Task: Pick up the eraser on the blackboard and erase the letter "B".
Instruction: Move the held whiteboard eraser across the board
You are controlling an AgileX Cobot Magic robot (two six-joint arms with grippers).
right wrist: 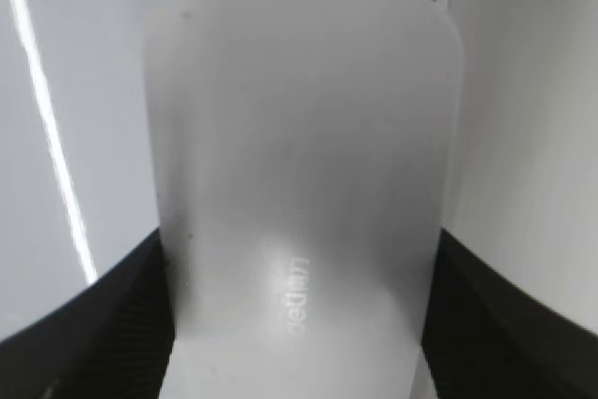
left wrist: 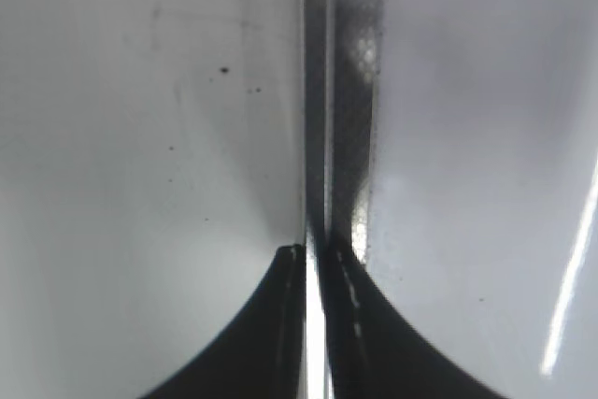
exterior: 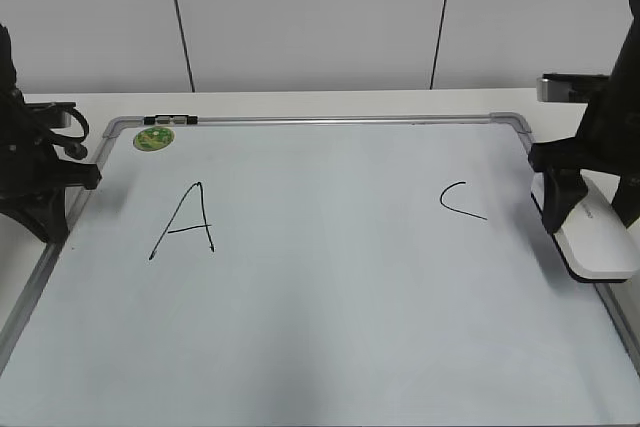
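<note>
The blackboard (exterior: 330, 287) lies flat on the table, a white board in a silver frame. It bears a black "A" (exterior: 185, 219) at the left and a "C" (exterior: 460, 200) at the right. No letter "B" shows; the board between them is blank. The white eraser (exterior: 600, 239) is held up over the board's right edge. My right gripper (exterior: 563, 197) is shut on the eraser (right wrist: 299, 137), with a dark finger against each long side (right wrist: 299, 235). My left gripper (exterior: 88, 175) is shut and empty over the board's left frame (left wrist: 360, 91), fingertips together (left wrist: 316, 251).
A round green magnet (exterior: 153, 138) sits in the board's far left corner, beside a small black clip (exterior: 170, 120) on the top frame. The white table edge and a panelled wall lie behind. A silver object (exterior: 565, 87) sits at the far right.
</note>
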